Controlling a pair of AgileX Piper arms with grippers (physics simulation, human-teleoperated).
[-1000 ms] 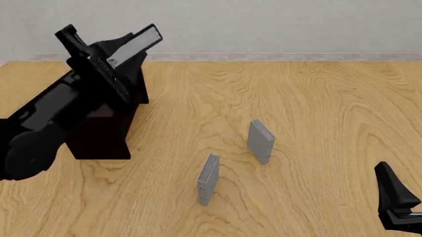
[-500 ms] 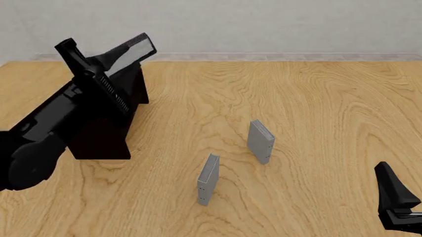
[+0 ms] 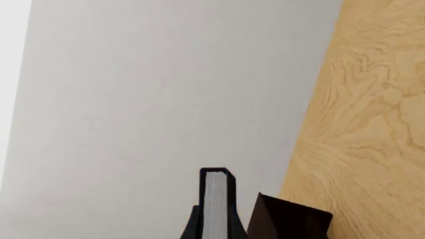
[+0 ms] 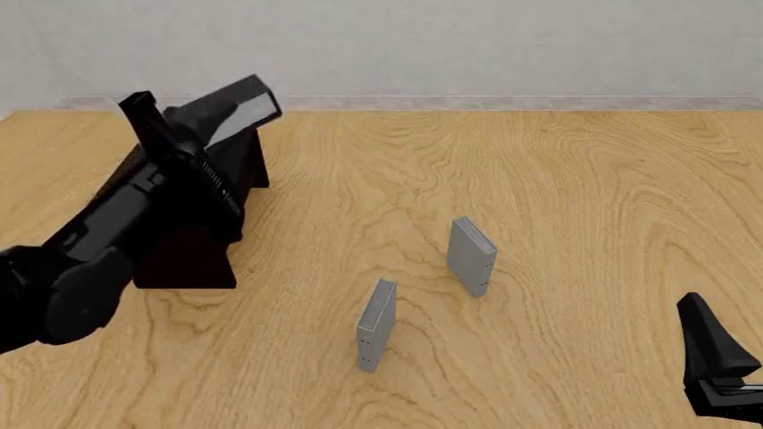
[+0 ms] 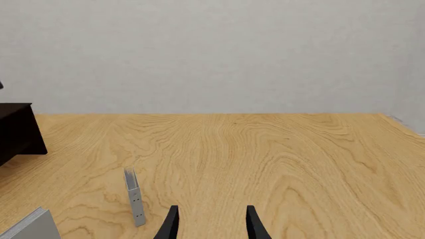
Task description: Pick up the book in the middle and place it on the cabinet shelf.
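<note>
Two thin grey books (image 4: 473, 256) stand upright on the tabletop (image 4: 573, 179), well apart from the action, while the book (image 4: 234, 109) of the task is in the air. The left gripper (image 4: 191, 125) holds it with the jaws closed on its covers, tilted, above the top of the cabinet (image 4: 191, 234) at the left side of the tabletop. In the left wrist view the white page edge of this book (image 3: 214, 201) faces the camera, and one corner of the cabinet (image 3: 289, 219) shows just beside it. The cabinet shelf itself I cannot see in any view, because the arm and the dark wood hide the opening.

The step in hand seems to be the placing. To do it well, I think the arm should first make the book level with the shelf, then bring it lower in front of the opening and slide it in slowly, spine or edge straight, so it does not knock the top board. The jaws should release only when the book rests fully on the shelf.

The right gripper (image 5: 209, 221) waits low near the right edge, its jaws narrowly apart and holding nothing.
</note>
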